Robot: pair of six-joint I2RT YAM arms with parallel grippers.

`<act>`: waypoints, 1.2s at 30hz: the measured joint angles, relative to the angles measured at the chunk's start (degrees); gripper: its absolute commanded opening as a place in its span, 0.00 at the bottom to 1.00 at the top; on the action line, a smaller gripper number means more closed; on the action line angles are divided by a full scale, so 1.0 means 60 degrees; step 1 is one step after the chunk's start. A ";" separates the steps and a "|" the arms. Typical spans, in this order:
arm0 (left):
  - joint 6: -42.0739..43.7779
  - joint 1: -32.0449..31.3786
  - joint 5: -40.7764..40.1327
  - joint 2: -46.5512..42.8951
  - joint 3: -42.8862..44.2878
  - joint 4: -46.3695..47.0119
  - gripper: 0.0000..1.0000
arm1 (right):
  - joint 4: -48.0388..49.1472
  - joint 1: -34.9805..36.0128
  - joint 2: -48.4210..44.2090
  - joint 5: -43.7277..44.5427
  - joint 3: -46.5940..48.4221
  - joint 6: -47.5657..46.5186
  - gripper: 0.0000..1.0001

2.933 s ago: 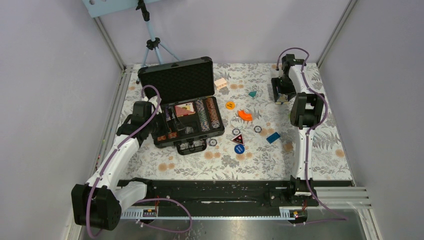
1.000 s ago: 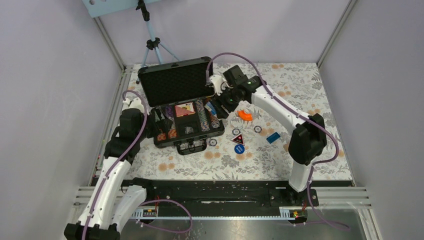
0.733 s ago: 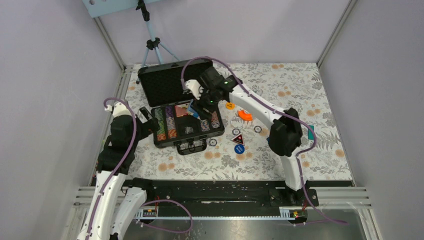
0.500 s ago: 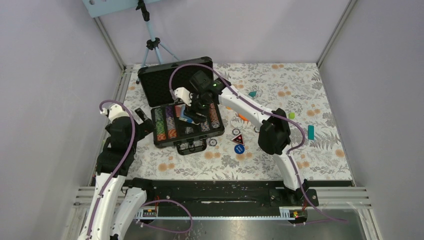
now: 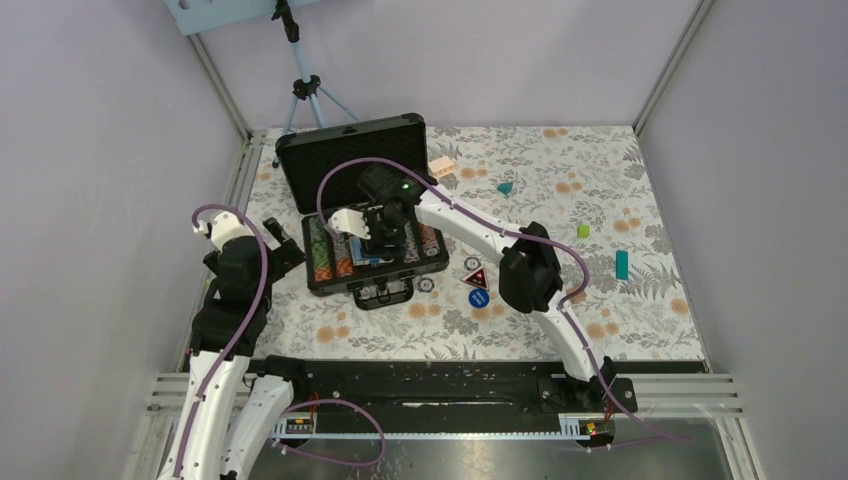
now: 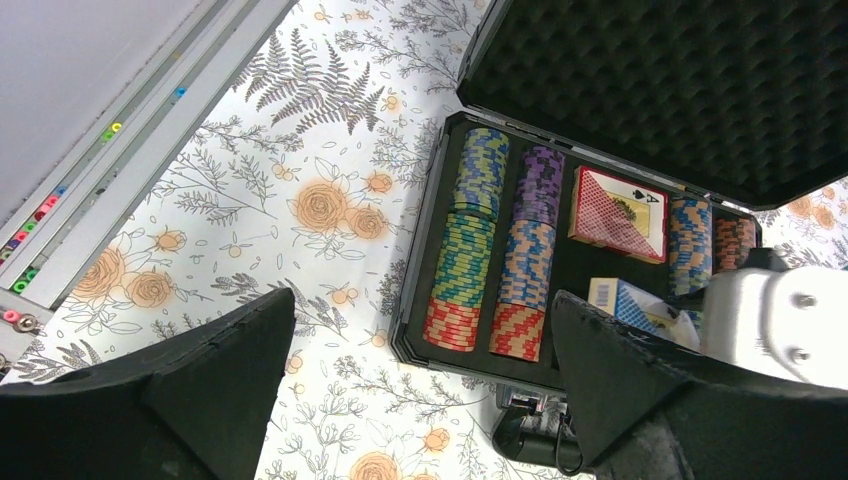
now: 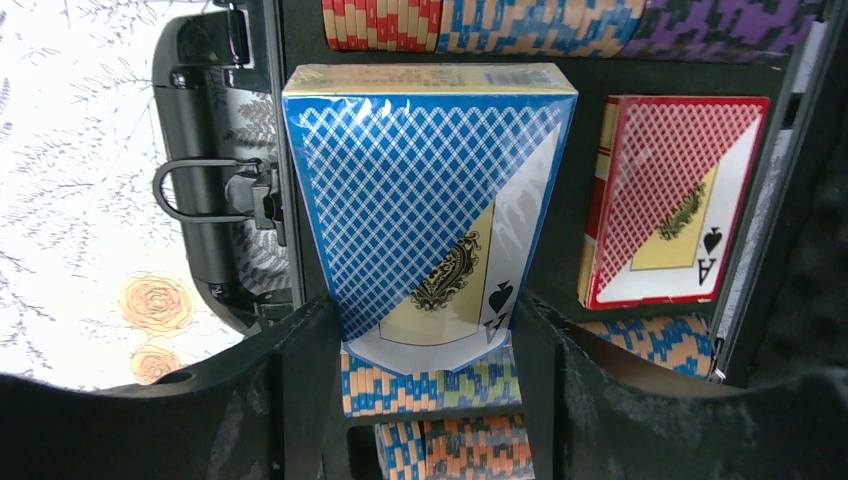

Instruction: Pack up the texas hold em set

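counter [image 5: 620,300]: floral cover | briefcase [image 5: 345,160]: open at left-centre, lid raised on far side | right jaws: over the tray, pinching blue card deck [image 7: 430,200], just beside red card deck [image 7: 665,200] | left jaws: spread wide, empty, left of case | chip rows [image 6: 465,250]: in tray

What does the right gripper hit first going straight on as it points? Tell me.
The right gripper, clamped on the blue card deck, points down into the open case. The deck would likely meet the case's chip rows first; depth is unclear.
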 measured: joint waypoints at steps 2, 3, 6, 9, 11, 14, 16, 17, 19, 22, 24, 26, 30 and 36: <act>-0.0004 0.0000 -0.0040 -0.0036 0.0000 0.0000 0.99 | 0.0000 0.0044 0.0160 0.0109 0.0018 -0.0237 0.38; 0.0000 0.0000 -0.0058 -0.0047 0.0000 -0.0004 0.99 | 0.0000 0.0058 0.0233 0.0171 0.0018 -0.0353 0.38; 0.0000 0.0000 -0.0069 -0.0051 0.0000 -0.0004 0.99 | -0.0029 0.0069 0.0423 0.0295 0.0018 -0.0627 0.37; 0.0000 0.0000 -0.0069 -0.0051 0.0000 -0.0004 0.99 | -0.0022 0.0084 0.0539 0.0423 0.0018 -0.0801 0.37; 0.0000 0.0000 -0.0069 -0.0051 0.0000 -0.0004 0.99 | -0.0026 0.0109 0.0546 0.0484 0.0018 -0.0867 0.37; 0.0000 0.0000 -0.0069 -0.0051 0.0000 -0.0004 0.99 | -0.0018 0.0153 0.0546 0.0619 0.0018 -0.0914 0.37; 0.0004 0.0000 -0.0069 -0.0051 0.0000 -0.0004 0.99 | 0.0015 0.0178 0.0554 0.0729 0.0018 -0.0933 0.37; 0.0004 0.0000 -0.0069 -0.0051 0.0000 -0.0004 0.99 | 0.0025 0.0193 0.0565 0.0750 0.0018 -0.0936 0.37; 0.0004 0.0000 -0.0069 -0.0051 0.0000 0.0000 0.99 | 0.0047 0.0215 0.0597 0.0827 0.0018 -0.0933 0.37; 0.0004 0.0000 -0.0066 -0.0051 0.0000 -0.0004 0.99 | 0.0073 0.0273 0.0630 0.0969 0.0018 -0.0933 0.38; 0.0004 0.0000 -0.0066 -0.0051 0.0000 -0.0004 0.99 | 0.0080 0.0306 0.0637 0.1086 0.0018 -0.0922 0.38; 0.0007 0.0000 -0.0066 -0.0051 0.0000 -0.0004 0.99 | 0.0087 0.0342 0.0637 0.1202 0.0007 -0.0914 0.39; 0.0007 0.0000 -0.0066 -0.0051 0.0000 -0.0004 0.99 | 0.0120 0.0437 0.0637 0.1548 -0.0033 -0.0889 0.39; 0.0011 -0.0004 -0.0062 -0.0051 0.0000 0.0000 0.99 | 0.0171 0.0597 0.0637 0.2102 -0.0066 -0.0707 0.38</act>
